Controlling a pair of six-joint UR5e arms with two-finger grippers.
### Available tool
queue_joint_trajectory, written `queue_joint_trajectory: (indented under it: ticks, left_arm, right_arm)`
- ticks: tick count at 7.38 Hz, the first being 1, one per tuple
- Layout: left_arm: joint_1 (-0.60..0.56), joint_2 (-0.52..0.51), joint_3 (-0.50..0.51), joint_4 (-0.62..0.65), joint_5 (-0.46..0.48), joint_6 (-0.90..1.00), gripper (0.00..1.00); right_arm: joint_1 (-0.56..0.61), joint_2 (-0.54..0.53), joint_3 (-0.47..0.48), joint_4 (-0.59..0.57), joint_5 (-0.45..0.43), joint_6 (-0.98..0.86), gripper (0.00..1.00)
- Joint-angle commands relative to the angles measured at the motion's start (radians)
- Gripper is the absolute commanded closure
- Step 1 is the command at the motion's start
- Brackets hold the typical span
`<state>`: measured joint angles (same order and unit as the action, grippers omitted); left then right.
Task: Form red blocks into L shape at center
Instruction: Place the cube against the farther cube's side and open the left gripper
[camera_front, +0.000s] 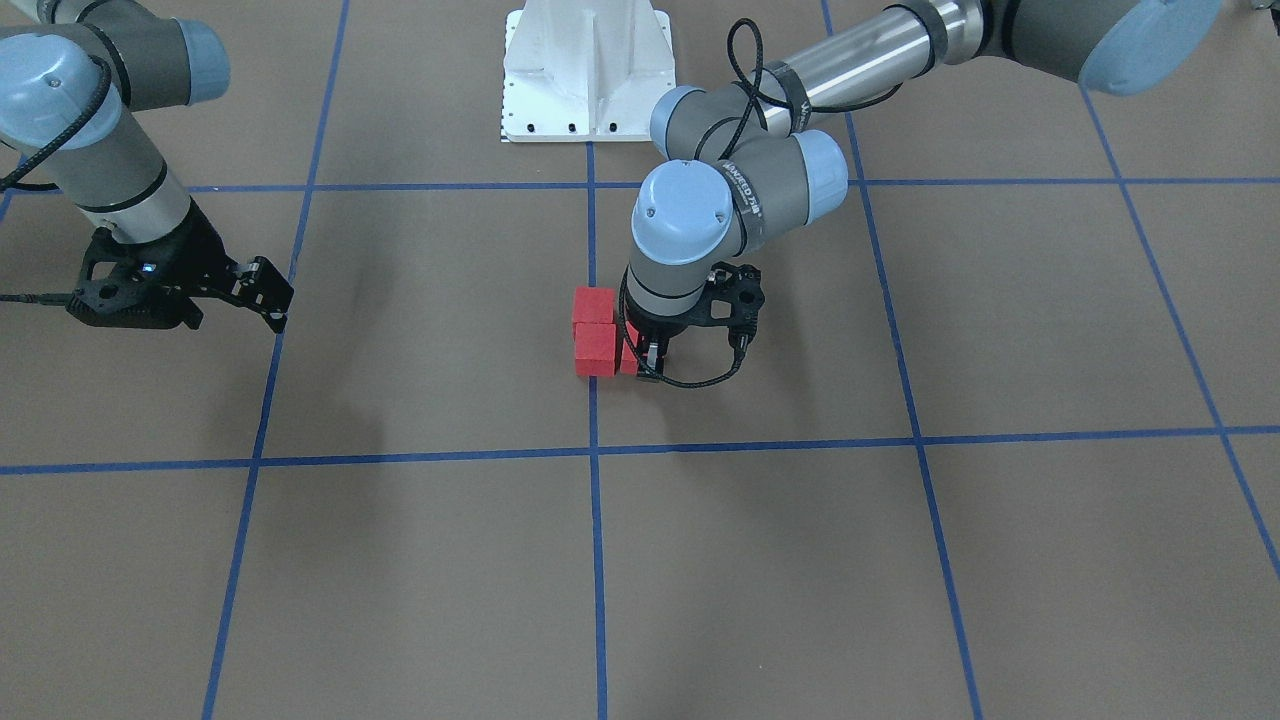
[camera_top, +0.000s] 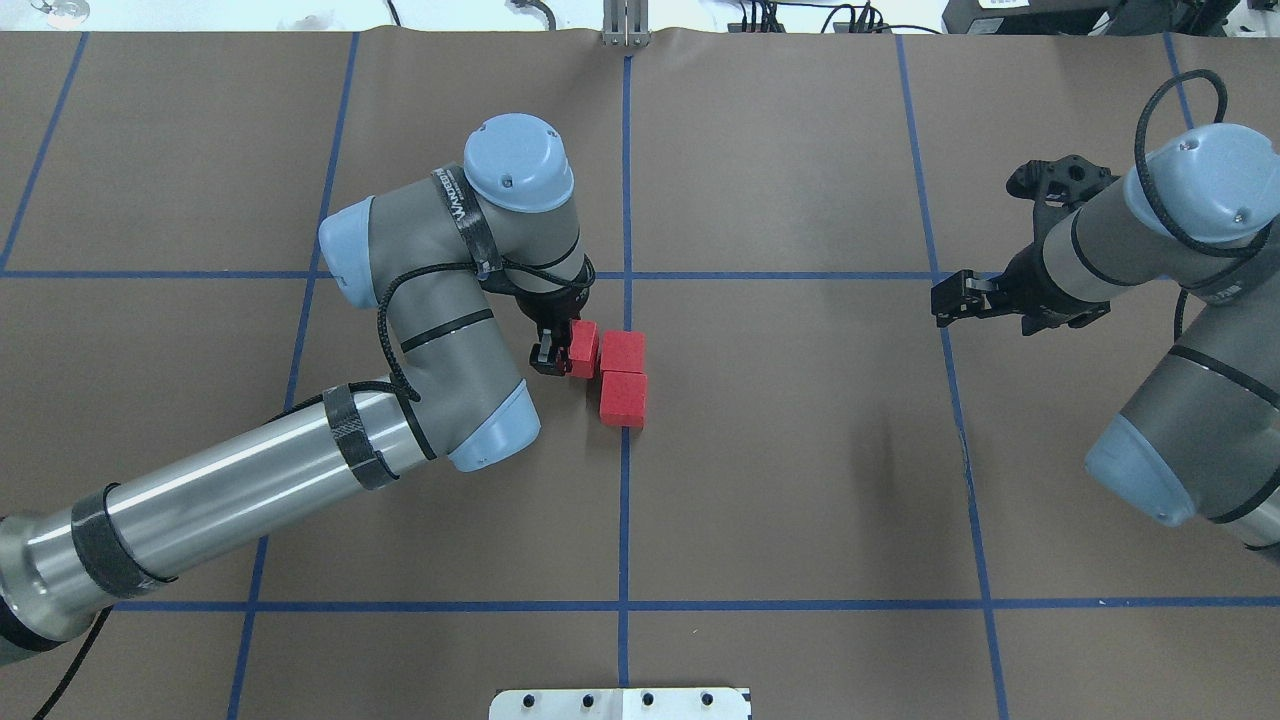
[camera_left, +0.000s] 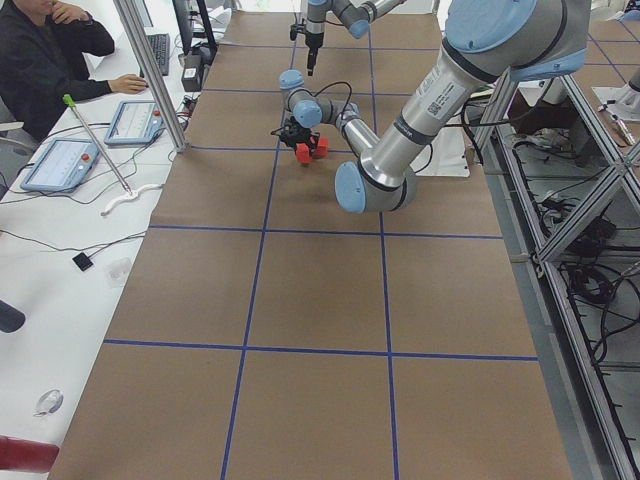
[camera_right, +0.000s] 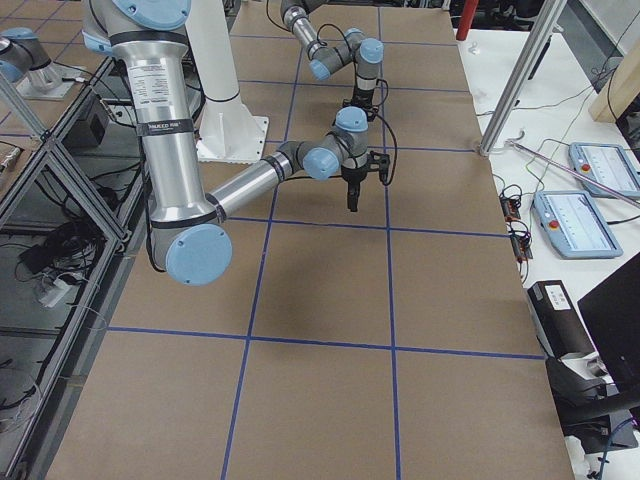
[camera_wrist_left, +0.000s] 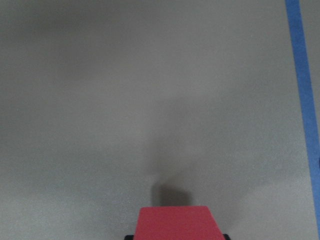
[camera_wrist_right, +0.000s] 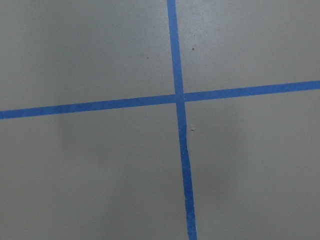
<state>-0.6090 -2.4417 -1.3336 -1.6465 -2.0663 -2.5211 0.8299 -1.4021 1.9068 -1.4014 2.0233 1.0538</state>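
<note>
Three red blocks lie near the table's centre. Two of them (camera_top: 623, 352) (camera_top: 623, 398) sit touching in a line on the blue centre line; they also show in the front view (camera_front: 594, 350) (camera_front: 593, 305). My left gripper (camera_top: 570, 356) is shut on the third red block (camera_top: 584, 347) and holds it right beside the far block of the pair, so the three make an L. The left wrist view shows this held block (camera_wrist_left: 176, 223) at the bottom edge. My right gripper (camera_top: 943, 303) hangs open and empty far off to the right, above a grid line.
The robot's white base plate (camera_front: 586, 70) stands at the table's near side. Blue tape lines (camera_top: 625, 500) divide the brown table into squares. An operator (camera_left: 45, 50) sits at a side desk beyond the table's edge.
</note>
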Motion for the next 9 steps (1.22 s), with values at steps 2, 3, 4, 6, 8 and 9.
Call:
queue_joint_trajectory:
  ticks: [2,3,4,6,8,9]
  left_arm:
    - [0.008,-0.004,0.001,0.001,0.000,-0.002,1.00]
    - [0.009,-0.004,0.001,0.001,0.000,-0.011,1.00]
    - [0.009,-0.005,0.001,0.001,0.000,-0.016,1.00]
    - [0.011,-0.005,0.001,0.001,0.002,-0.018,1.00]
    - [0.012,-0.005,0.002,0.001,0.002,-0.019,1.00]
    - [0.012,-0.005,0.001,0.001,0.002,-0.018,1.00]
  right_arm:
    - [0.000,0.000,-0.003,-0.001,0.000,0.000,0.00]
    - [0.000,0.000,-0.003,0.001,0.000,0.000,0.00]
    - [0.000,0.000,-0.003,-0.001,0.000,0.000,0.00]
    - [0.000,0.000,-0.003,-0.001,0.000,0.000,0.00]
    - [0.000,0.000,-0.003,0.001,0.000,0.000,0.00]
    - [0.000,0.000,-0.003,-0.001,0.000,0.000,0.00]
